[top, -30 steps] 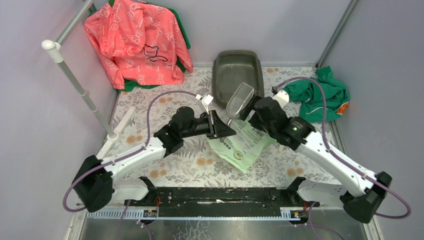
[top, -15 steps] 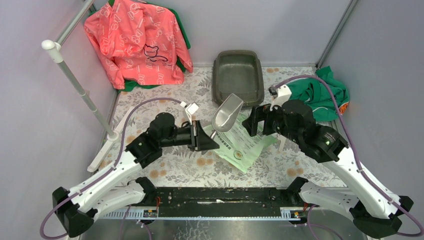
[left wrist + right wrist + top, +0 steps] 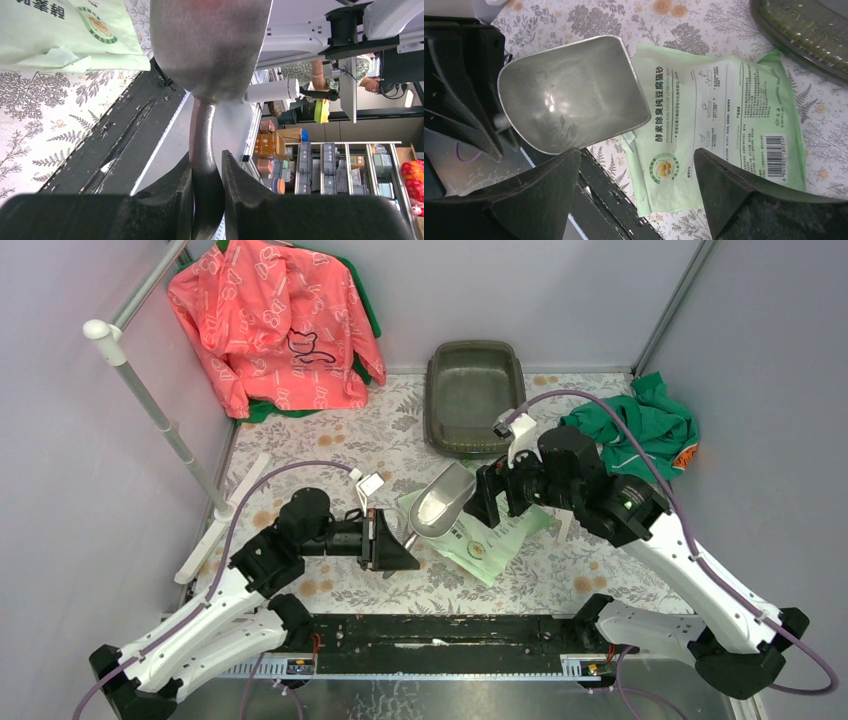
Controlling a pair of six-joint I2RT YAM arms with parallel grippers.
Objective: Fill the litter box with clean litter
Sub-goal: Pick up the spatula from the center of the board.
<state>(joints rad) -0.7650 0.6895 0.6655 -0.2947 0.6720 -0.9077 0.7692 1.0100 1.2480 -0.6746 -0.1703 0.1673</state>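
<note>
The dark grey-olive litter box (image 3: 474, 395) stands at the back of the floral mat; its corner (image 3: 819, 35) shows in the right wrist view. No loose clean litter is in view. My left gripper (image 3: 405, 540) (image 3: 206, 160) is shut on the handle of a grey metal scoop (image 3: 443, 502) (image 3: 210, 45), whose empty bowl (image 3: 574, 100) faces up. My right gripper (image 3: 487, 495) (image 3: 636, 152) stands open just right of the scoop, above the light green printed bag (image 3: 490, 535) (image 3: 724, 115), with nothing between its fingers.
A pink jacket (image 3: 275, 320) hangs at the back left beside a white pole (image 3: 160, 415). A green cloth (image 3: 640, 430) lies at the right wall. The black rail (image 3: 440, 630) runs along the near edge.
My left arm has drawn the scoop back from the litter box toward the near left. My right gripper stayed open and moved slightly toward the near side over the bag.
</note>
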